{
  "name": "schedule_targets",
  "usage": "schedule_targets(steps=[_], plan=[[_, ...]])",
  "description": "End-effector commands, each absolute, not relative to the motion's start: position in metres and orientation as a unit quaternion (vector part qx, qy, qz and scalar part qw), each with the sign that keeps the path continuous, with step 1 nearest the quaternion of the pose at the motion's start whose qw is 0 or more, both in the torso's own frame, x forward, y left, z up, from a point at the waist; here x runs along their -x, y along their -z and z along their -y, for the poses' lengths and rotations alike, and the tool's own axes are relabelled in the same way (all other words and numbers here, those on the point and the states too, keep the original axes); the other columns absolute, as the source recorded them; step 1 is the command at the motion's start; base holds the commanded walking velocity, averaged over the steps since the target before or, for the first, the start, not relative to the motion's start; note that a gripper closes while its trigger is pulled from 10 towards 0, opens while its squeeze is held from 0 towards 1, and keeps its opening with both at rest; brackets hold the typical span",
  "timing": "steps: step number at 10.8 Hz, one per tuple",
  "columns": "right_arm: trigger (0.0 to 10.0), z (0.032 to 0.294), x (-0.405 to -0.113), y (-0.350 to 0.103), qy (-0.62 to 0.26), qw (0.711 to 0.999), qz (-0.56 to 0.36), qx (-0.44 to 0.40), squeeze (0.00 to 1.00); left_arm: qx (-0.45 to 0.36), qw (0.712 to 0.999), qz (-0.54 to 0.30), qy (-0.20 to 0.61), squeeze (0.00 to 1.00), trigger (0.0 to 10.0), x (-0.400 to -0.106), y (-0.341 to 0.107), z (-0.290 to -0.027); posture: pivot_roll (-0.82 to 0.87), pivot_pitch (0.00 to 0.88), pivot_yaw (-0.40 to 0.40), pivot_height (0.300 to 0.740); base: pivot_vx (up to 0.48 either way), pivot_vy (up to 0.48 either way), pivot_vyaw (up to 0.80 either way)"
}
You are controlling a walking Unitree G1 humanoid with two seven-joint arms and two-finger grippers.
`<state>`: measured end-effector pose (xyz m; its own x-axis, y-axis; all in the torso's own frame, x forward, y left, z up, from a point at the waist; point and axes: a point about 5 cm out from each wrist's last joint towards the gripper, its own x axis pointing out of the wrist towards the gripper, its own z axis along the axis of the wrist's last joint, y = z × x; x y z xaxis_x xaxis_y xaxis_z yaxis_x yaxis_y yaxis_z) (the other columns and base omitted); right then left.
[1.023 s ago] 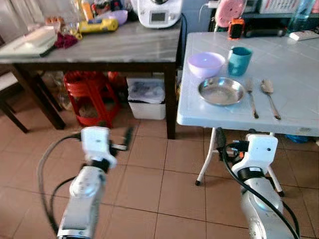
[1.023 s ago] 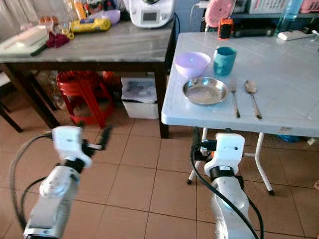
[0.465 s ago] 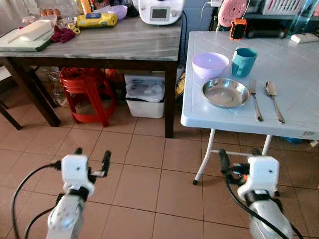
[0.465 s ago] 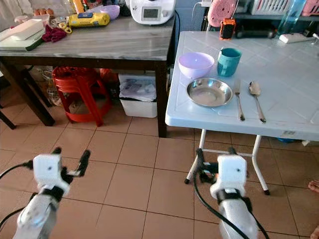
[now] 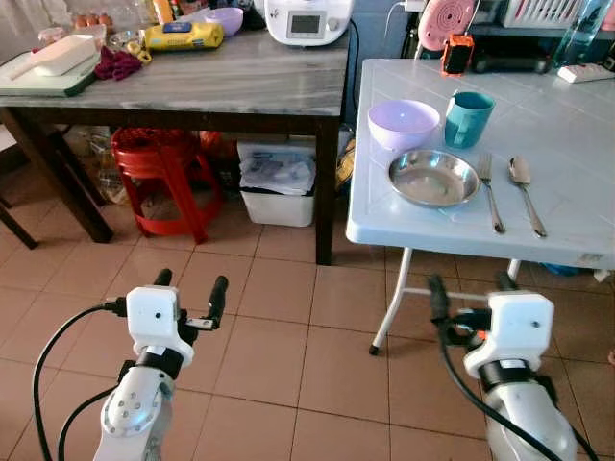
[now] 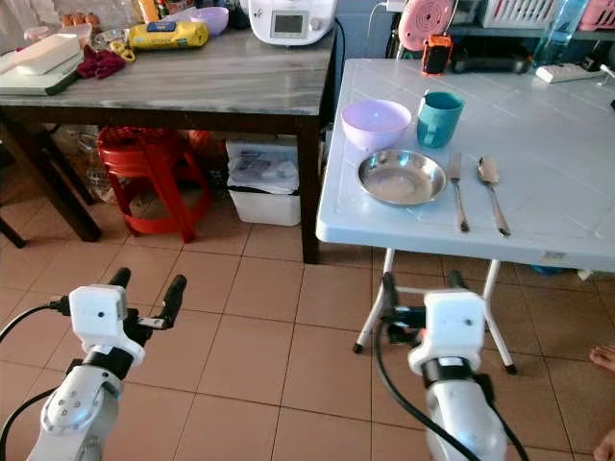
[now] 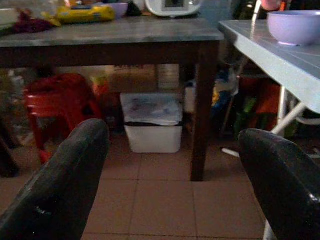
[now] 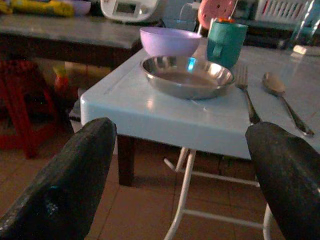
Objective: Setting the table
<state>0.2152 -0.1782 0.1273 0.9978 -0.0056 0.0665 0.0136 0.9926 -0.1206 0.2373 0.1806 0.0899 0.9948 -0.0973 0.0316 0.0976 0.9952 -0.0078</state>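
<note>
The left arm has dipped slightly since a second ago, while the right has kept its height; now they hang over the tiled floor (image 5: 288,327), and the view has swung so the white bench (image 5: 577,125) sits a little lower in the picture.

Left eye view: the left gripper (image 5: 189,290) hovers over the floor with its jaws spread and holding nothing, and the right gripper (image 5: 468,294) hangs in front of the bench's near edge, jaws likewise spread and empty. On the bench lie a steel plate (image 5: 433,178), with a purple bowl (image 5: 403,124) and a teal cup (image 5: 468,117) just behind it, and a fork (image 5: 491,190) and a spoon (image 5: 525,189) side by side to its right. A dark grey bench (image 5: 211,77) stands to the left, with a red stool (image 5: 159,173) and a white bin (image 5: 279,182) under it.

Left wrist view: two black fingers (image 7: 60,185) stand wide apart, framing the bin and stool.

Right wrist view: its fingers (image 8: 65,180) are parted, with the plate, bowl, cup, fork and spoon beyond
</note>
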Motion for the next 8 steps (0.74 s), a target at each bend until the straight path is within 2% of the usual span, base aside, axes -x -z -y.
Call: schedule_targets(steps=[1, 3, 7, 8], plan=[[10.0, 0.181, -0.214, -0.13, 0.006, 0.997, 0.033, 0.067, 0.0, 0.003, 0.999, 0.015, 0.05, 0.0, 10.0, -0.24, -0.093, -0.18, -0.08, 0.07, 0.04, 0.74, 0.0, 0.0, -0.8], [10.0, 0.18, -0.216, -0.131, 0.003, 0.998, 0.032, 0.062, 0.0, 0.009, 0.999, 0.023, 0.045, 0.0, 10.0, -0.242, -0.098, -0.178, -0.08, 0.079, 0.037, 0.74, 0.0, 0.0, -0.8], [10.0, 0.173, -0.22, -0.133, -0.01, 0.998, 0.036, 0.059, 0.0, 0.016, 0.998, 0.032, 0.045, 0.0, 10.0, -0.25, -0.105, -0.173, -0.06, 0.085, 0.033, 0.74, 0.0, 0.0, 0.0], [10.0, 0.172, -0.221, -0.133, -0.012, 0.997, 0.037, 0.059, 0.0, 0.016, 0.998, 0.03, 0.045, 0.0, 10.0, -0.251, -0.105, -0.173, -0.06, 0.085, 0.036, 0.74, 0.0, -0.27, 0.0]])
